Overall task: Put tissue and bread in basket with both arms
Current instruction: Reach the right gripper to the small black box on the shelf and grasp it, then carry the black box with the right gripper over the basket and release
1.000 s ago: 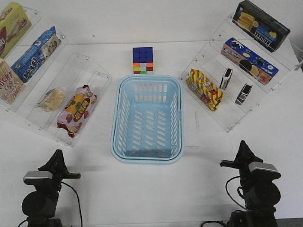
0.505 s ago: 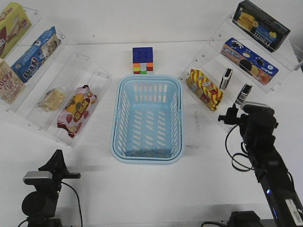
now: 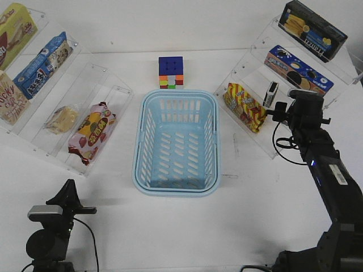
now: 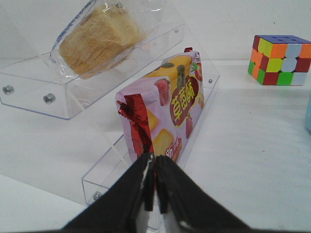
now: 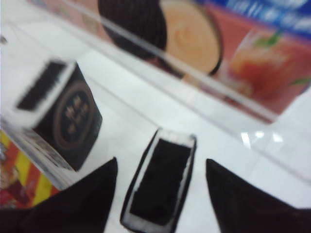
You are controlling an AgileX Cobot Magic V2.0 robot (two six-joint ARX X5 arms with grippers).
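Note:
The light-blue basket (image 3: 138,153) stands mid-table. The bread (image 3: 62,118) lies on the left clear shelf; it also shows in the left wrist view (image 4: 97,41). My left gripper (image 3: 68,192) rests shut and empty at the front left; in its wrist view (image 4: 150,160) the tips point at the shelf. My right gripper (image 3: 298,107) is out over the right shelf and hides the tissue in the front view. In the right wrist view it (image 5: 161,161) is open, its fingers on either side of the tissue (image 5: 160,182), apart from it.
A second black packet (image 3: 271,93) (image 5: 68,116) stands beside the tissue. A red-pink snack bag (image 3: 92,131) (image 4: 167,114) lies below the bread. A Rubik's cube (image 3: 171,72) sits behind the basket. A yellow-red bag (image 3: 245,106) and boxed snacks fill the right shelf.
My right arm rose from its rest at the front right and reached out to the right shelf, over the nearer black packet. The left arm has not moved.

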